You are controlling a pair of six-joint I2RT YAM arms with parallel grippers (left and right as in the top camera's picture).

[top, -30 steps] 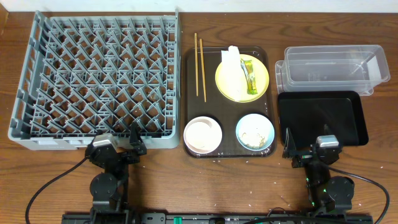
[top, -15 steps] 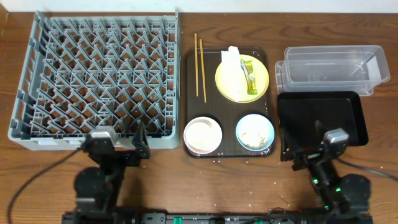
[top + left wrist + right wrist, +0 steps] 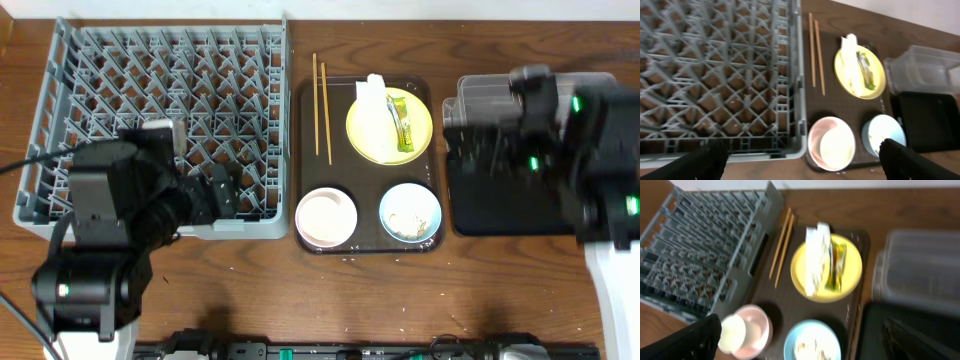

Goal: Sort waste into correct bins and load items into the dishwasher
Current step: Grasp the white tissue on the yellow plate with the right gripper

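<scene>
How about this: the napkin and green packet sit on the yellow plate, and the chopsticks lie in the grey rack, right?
No. The overhead view shows the chopsticks on the brown tray beside the grey rack. The napkin and green packet do sit on the yellow plate.

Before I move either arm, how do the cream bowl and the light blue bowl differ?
The cream bowl is off-white and empty; the light blue bowl holds only scattered pale crumbs. The cream bowl sits nearer the grey rack, the light blue bowl nearer the black bin. Both stand upright, side by side on the brown tray.
</scene>
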